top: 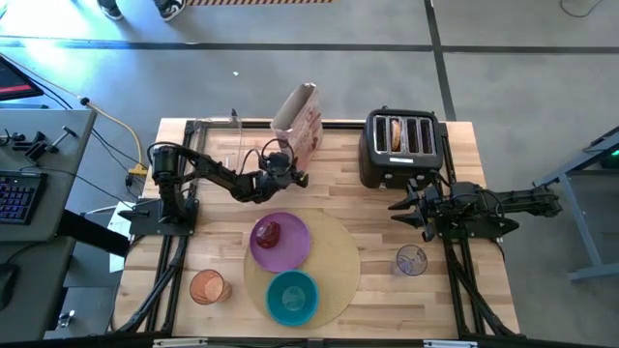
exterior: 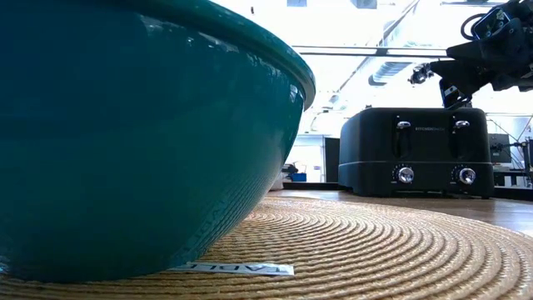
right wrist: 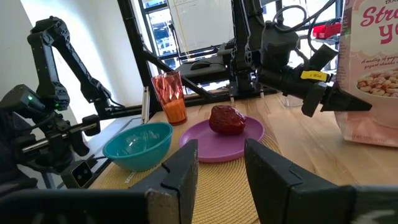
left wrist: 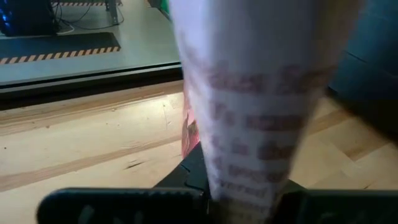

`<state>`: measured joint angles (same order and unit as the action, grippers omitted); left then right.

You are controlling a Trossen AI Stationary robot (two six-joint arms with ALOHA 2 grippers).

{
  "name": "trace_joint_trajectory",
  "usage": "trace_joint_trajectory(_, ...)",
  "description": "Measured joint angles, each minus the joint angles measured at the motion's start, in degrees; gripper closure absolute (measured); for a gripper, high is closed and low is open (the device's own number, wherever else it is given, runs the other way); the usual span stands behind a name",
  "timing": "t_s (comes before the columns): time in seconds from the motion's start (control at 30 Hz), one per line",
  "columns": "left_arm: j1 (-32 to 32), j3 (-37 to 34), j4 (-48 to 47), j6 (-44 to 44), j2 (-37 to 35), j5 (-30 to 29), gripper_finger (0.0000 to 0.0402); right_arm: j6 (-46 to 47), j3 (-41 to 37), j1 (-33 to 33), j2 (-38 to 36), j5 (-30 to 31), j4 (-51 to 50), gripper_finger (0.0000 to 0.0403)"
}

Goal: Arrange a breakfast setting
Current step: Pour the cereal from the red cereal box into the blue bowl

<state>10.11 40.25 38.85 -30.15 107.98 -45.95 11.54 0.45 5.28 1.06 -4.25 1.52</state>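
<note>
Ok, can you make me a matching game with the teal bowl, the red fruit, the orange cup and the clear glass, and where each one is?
Things:
1. round teal bowl
2. red fruit
3. orange plastic cup
4. clear glass

Places:
A. on the bare wood near the right gripper
B. on the purple plate
C. on the bare wood, left of the round tan mat
D. on the round tan mat's front part

Pairs: 1-D, 2-B, 3-C, 4-A
</note>
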Motion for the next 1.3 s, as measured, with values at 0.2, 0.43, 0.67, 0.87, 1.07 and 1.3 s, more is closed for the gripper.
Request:
trace_joint_trajectory(0.2,0.0,0.0,0.0,0.4,0.0,0.2,0.0398,0.0,0.0,0.0,0.0,0.0,0.0,0.0288)
trace_joint_trajectory(0.43,-0.3,0.0,-0.3,1.8,-1.0,1.5,0.04,0.0,0.0,0.0,0.0,0.0,0.0,0.0288)
trace_joint_trajectory(0.67,-0.8,0.0,-2.8,6.6,-5.9,1.7,0.0401,0.0,0.0,0.0,0.0,0.0,0.0,0.0288)
trace_joint_trajectory(0.87,-0.9,0.0,-11.6,6.9,-11.7,2.5,0.0401,0.0,0.0,0.0,0.0,0.0,0.0,0.0288)
trace_joint_trajectory(1.07,-1.1,0.0,-17.0,10.5,-19.0,6.4,0.0401,0.0,0.0,0.0,0.0,0.0,0.0,0.0288)
trace_joint_trajectory(1.3,-2.0,0.0,-25.2,16.0,-28.6,11.2,0.0401,0.0,0.0,0.0,0.0,0.0,0.0,0.0288)
